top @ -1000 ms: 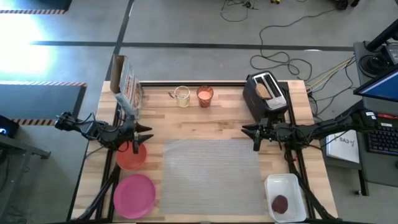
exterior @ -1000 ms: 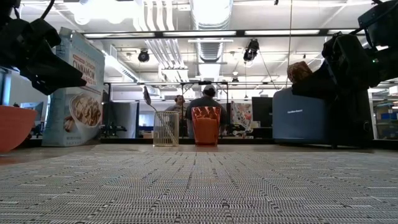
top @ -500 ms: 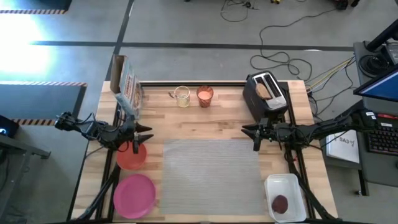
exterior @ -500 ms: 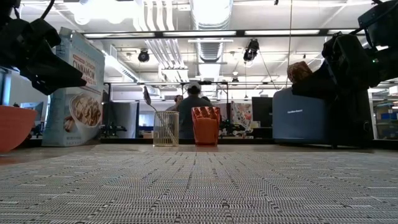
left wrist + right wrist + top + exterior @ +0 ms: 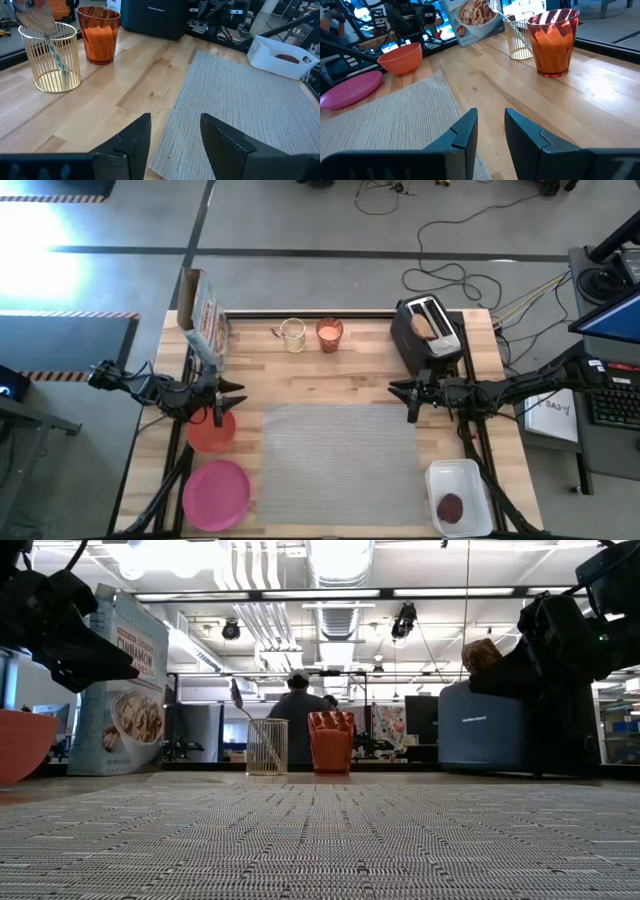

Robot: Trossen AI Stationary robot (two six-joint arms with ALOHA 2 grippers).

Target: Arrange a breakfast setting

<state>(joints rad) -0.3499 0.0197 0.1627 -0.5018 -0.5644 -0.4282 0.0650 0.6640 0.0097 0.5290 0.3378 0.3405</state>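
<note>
Left gripper seen parted, nothing held; smooth round red bowl directly below it, flat round pink plate beyond bowl toward table's near edge. Grey woven rectangular placemat laid between both grippers. Faceted orange-red glass at far edge. Right gripper seen slightly parted, empty; dark red patty in white tray, well apart.
</note>
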